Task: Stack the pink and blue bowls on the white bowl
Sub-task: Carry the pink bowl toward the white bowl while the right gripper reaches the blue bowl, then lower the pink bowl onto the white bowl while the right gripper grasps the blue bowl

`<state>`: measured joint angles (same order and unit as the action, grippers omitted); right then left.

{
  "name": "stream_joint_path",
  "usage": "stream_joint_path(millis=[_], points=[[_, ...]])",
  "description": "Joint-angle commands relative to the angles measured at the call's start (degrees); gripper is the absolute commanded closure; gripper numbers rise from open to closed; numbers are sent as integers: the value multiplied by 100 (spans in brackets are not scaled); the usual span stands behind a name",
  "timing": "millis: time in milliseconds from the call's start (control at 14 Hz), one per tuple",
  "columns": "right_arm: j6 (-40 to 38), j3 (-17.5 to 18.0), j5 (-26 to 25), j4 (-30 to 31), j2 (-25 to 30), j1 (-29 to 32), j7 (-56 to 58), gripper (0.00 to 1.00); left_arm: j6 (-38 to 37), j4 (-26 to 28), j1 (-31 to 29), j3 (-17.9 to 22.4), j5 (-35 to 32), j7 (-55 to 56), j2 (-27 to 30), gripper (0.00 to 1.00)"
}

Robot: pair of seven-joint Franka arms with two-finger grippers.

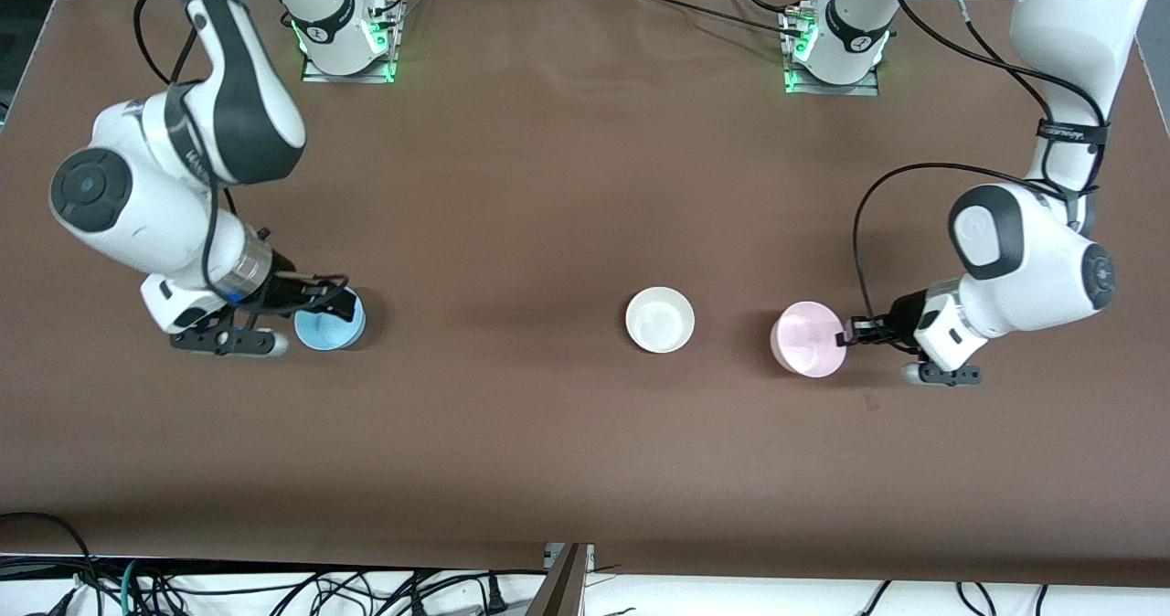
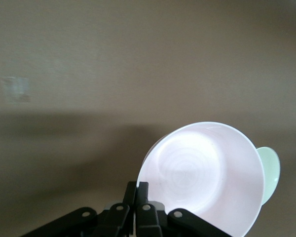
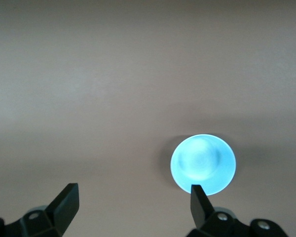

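The pale pink bowl is tilted, toward the left arm's end of the table. My left gripper is shut on its rim. In the left wrist view the pink bowl faces the camera with my closed fingers on its edge. The white bowl stands upright mid-table, and a sliver of it shows past the pink one. The sky blue bowl stands at the right arm's end. My right gripper is open beside it, and in the right wrist view one fingertip is by the blue bowl's rim.
The brown table holds only the three bowls. Both arm bases stand along the edge farthest from the front camera. Cables hang below the nearest edge.
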<state>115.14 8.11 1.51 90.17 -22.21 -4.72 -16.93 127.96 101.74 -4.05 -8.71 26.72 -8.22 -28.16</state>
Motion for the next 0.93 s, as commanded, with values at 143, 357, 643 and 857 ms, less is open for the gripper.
stream_joint_path(millis=[143,357,643,857], points=[[-27,50,16,-53,-318,76,-82,0,274,4,291,-200,-149,777,-23,100],[533,41,16,279,-539,260,-91,0,625,4,764,-280,-481,1399,-102,100],[1616,15,-19,1168,-574,673,5,0,731,-84,1100,-499,-1142,2377,-216,100],[1783,-117,-28,1336,-767,762,111,1,801,-58,1135,-710,-1142,2386,-260,100]])
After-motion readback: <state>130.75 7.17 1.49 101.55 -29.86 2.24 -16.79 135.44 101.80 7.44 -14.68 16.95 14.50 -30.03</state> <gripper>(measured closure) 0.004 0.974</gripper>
